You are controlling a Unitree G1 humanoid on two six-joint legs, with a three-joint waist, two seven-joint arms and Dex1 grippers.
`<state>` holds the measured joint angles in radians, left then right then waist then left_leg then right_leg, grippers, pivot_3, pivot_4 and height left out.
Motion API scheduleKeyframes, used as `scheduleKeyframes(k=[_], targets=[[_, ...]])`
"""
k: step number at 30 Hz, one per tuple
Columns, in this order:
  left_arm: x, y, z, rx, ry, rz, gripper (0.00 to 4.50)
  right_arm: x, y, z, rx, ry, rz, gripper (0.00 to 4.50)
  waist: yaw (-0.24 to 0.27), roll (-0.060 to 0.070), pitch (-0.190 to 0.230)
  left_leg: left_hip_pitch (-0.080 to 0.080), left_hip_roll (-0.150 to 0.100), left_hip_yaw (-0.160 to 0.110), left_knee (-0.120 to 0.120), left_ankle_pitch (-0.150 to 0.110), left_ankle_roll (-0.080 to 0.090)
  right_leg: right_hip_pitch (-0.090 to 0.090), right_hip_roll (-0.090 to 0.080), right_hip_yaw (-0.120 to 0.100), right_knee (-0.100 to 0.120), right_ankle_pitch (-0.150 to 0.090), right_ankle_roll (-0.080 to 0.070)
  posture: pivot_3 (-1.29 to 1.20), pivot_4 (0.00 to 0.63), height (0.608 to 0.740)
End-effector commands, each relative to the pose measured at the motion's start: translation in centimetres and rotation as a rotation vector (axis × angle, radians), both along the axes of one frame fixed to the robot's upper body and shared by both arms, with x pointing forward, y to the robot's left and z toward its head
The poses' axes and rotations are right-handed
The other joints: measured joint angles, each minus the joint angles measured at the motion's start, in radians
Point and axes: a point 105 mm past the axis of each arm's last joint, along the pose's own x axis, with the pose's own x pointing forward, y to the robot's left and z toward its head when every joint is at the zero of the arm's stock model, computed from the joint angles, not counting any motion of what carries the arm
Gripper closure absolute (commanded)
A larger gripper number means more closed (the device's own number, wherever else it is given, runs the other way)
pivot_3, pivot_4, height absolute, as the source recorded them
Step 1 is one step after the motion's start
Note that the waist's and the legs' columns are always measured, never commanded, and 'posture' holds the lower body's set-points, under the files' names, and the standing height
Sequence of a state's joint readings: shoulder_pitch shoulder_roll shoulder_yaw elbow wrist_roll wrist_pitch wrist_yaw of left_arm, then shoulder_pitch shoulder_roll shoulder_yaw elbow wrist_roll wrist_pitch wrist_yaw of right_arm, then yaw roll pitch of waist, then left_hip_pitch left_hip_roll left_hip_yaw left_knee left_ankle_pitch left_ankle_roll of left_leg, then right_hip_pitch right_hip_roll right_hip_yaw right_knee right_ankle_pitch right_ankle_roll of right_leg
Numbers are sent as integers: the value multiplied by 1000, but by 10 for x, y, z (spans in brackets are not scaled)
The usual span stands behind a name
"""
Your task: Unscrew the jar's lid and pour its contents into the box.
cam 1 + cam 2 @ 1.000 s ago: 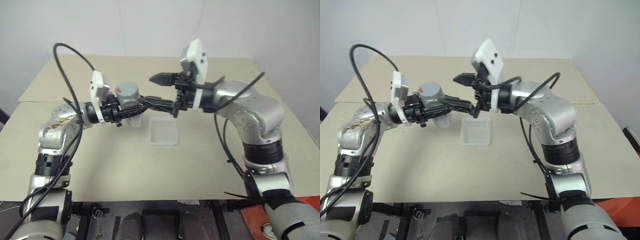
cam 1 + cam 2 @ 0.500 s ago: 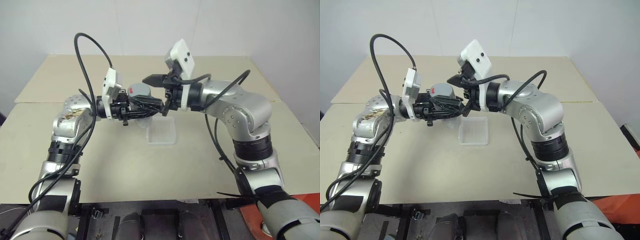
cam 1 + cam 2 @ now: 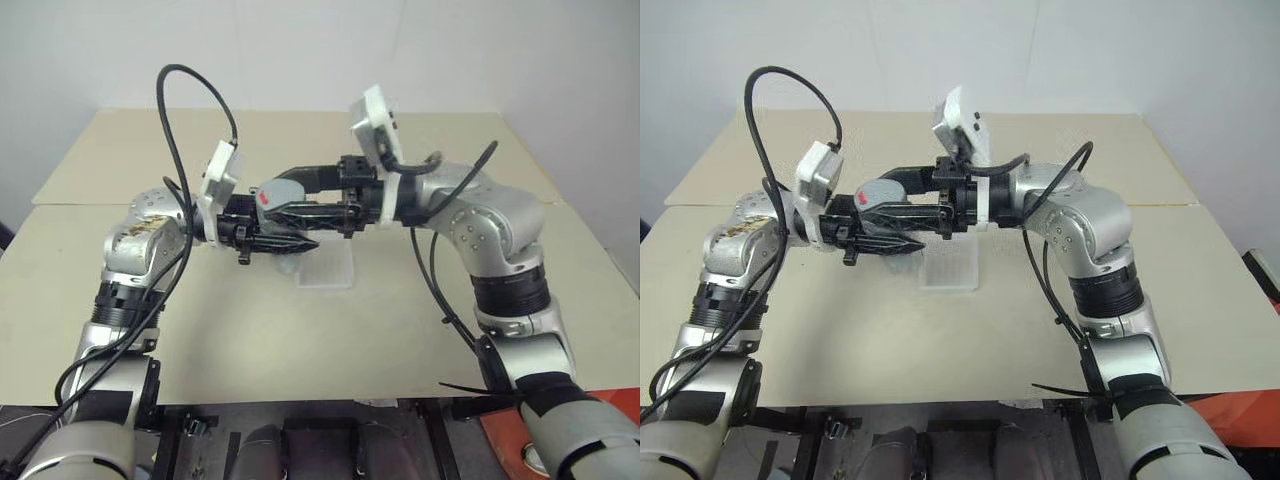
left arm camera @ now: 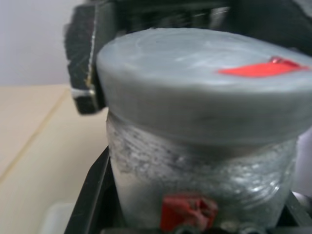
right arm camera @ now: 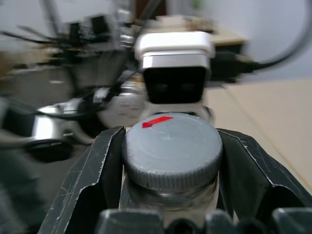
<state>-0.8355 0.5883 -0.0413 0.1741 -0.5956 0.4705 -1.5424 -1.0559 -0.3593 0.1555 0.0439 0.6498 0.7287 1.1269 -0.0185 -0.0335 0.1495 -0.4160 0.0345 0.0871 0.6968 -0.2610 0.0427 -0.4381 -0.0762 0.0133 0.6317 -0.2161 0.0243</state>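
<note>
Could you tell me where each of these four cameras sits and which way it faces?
Left eye view: head camera, looking down over both arms at the jar above the box.
Right eye view: its stereo twin, same scene.
Left wrist view: on the left wrist, close on the jar under its lid.
Right wrist view: on the right wrist, jaws flanking the lid.
Both wrist views share the lid.

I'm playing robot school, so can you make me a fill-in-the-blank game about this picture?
1. The left claw holds the ____ by its body.
2. The right claw is shut on the ____.
3. The mark on top of the lid is coloured ____.
4. The box sits on the table, ____ the two claws.

Answers: jar, lid, red, below
</note>
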Motion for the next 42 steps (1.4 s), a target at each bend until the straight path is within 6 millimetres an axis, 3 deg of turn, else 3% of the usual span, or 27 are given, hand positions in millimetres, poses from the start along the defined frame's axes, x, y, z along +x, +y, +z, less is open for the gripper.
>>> scheduleKeyframes(k=[1,5,9,14,15,22,30,42], targets=[[-17,11,29,-54,-43,-93,2575,-7,-3,2,-40,-61,181,1754,-3,0,0,0,0,0,0,0,0,0,0,0,0,0,0,0,150,740],[-24,8,25,-18,-48,-127,2575,-1,4,-2,-72,-93,250,1754,-3,0,0,1,1,0,0,0,0,0,1,0,0,0,0,0,150,740],[-20,8,22,-20,-56,-103,2575,9,10,-3,-65,-125,209,1754,2,1,0,0,0,0,0,0,0,0,0,0,1,0,0,0,150,740],[-11,15,14,-15,-51,-18,2575,14,-1,5,-1,-149,80,125,7,1,0,0,0,-1,0,0,0,0,-1,0,1,0,0,0,150,740],[-8,17,13,-22,-50,15,2575,16,-6,6,10,-160,30,22,8,1,0,0,0,-1,0,0,0,0,-1,0,2,0,0,0,150,740],[8,32,11,-51,-37,173,2575,11,-36,16,74,-170,-194,22,6,1,0,0,0,-1,0,0,-1,-1,-1,0,2,0,0,0,150,740],[20,30,6,-31,-33,211,2575,-4,-8,15,59,-156,-321,22,1,1,0,1,0,-1,0,1,-2,-1,0,0,2,0,0,0,150,740],[16,22,8,-12,-47,163,2575,9,26,17,65,-125,-365,22,4,1,0,0,0,0,0,1,-1,-1,0,0,2,0,0,0,150,740]])
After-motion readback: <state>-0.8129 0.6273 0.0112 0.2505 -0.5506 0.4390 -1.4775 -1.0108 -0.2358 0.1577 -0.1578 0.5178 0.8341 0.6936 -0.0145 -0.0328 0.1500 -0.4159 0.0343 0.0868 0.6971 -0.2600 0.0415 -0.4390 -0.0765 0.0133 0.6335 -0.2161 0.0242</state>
